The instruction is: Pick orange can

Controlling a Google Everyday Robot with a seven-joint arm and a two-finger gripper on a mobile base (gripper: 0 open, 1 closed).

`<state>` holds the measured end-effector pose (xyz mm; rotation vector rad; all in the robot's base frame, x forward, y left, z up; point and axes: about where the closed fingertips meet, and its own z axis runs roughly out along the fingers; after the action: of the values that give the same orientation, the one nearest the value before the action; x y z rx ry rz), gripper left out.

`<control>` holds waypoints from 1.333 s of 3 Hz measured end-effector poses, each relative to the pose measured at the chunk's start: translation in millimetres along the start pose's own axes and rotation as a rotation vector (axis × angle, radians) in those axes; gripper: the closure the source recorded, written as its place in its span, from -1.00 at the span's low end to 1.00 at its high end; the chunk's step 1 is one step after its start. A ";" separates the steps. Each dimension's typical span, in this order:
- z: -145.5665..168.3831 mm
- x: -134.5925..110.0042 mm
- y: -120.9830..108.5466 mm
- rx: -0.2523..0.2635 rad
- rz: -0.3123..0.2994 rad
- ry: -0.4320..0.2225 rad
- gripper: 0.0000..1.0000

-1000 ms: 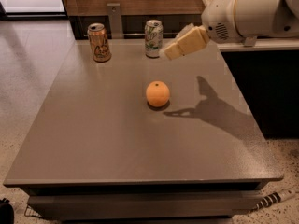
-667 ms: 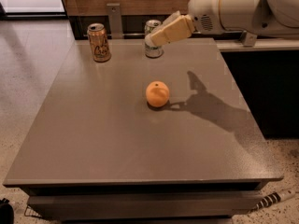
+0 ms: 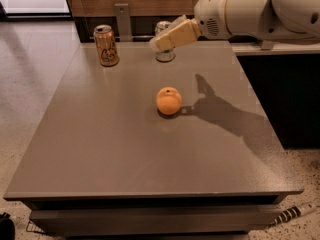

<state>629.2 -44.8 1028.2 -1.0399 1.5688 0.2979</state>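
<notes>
The orange can (image 3: 106, 45) stands upright at the far left of the grey table (image 3: 100, 149); it is copper-orange with dark markings and a silver top. My gripper (image 3: 159, 43) hangs above the table's far edge, to the right of the orange can and apart from it. It sits in front of a white-and-green can (image 3: 164, 51) and hides most of that can. The white arm reaches in from the upper right.
A round orange fruit (image 3: 169, 101) lies near the table's middle, in front of the gripper. A metal post (image 3: 122, 19) stands behind the table. A dark counter (image 3: 280, 84) runs along the right. Speckled floor lies to the left.
My gripper and arm have moved left along the far edge, from right of the white-and-green can to in front of it, closer to the orange can. The cans and fruit have not moved.
</notes>
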 end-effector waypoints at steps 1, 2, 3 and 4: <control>40.0 16.1 4.9 -0.022 0.050 -0.013 -1.00; 87.8 28.8 8.8 -0.035 0.070 -0.037 -1.00; 131.4 39.4 12.1 -0.046 0.084 -0.058 -1.00; 169.4 46.9 13.2 -0.056 0.110 -0.093 -1.00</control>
<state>735.1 58.0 931.7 -0.9709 1.5431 0.4620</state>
